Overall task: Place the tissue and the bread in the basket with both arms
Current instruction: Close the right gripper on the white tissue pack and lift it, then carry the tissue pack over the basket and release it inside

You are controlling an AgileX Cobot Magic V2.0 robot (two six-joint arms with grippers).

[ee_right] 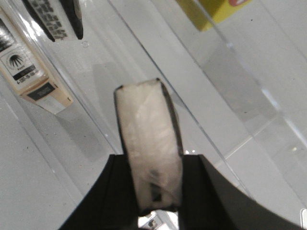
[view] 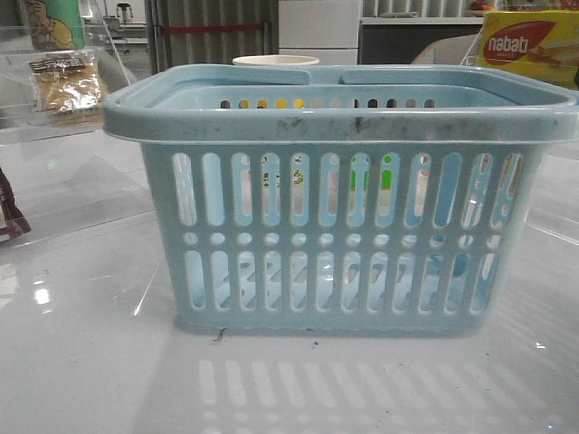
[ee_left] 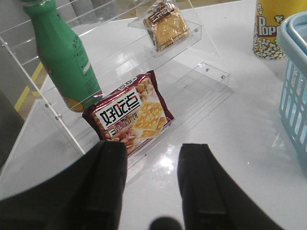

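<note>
Left gripper (ee_left: 152,153): fingers apart, holding nothing, over bare table left of the basket (view: 335,122). Just past its fingertips is a maroon wrapper (ee_left: 132,112), leaning on the lowest step of a clear acrylic shelf (ee_left: 206,72), well left of the basket.

Right gripper (ee_right: 151,184): fingers clamped on the tissue (ee_right: 146,129), which shows a pale face with dark edges. It hangs over clear acrylic. Can't tell its place relative to the basket, since the basket isn't in that view. A beige box (ee_right: 26,72) and a yellow box (ee_right: 216,9) lie beyond it.

Basket is upright at table centre. Neither arm shows in the front view.

Bread (view: 68,89) is propped up on an upper shelf step, left of the basket and behind its front wall, not in it. A green bottle (ee_left: 62,57) stands further left of the bread. A popcorn cup (ee_left: 268,28) sits just behind the basket, and a nabati box (view: 529,45) is behind it to the right.
</note>
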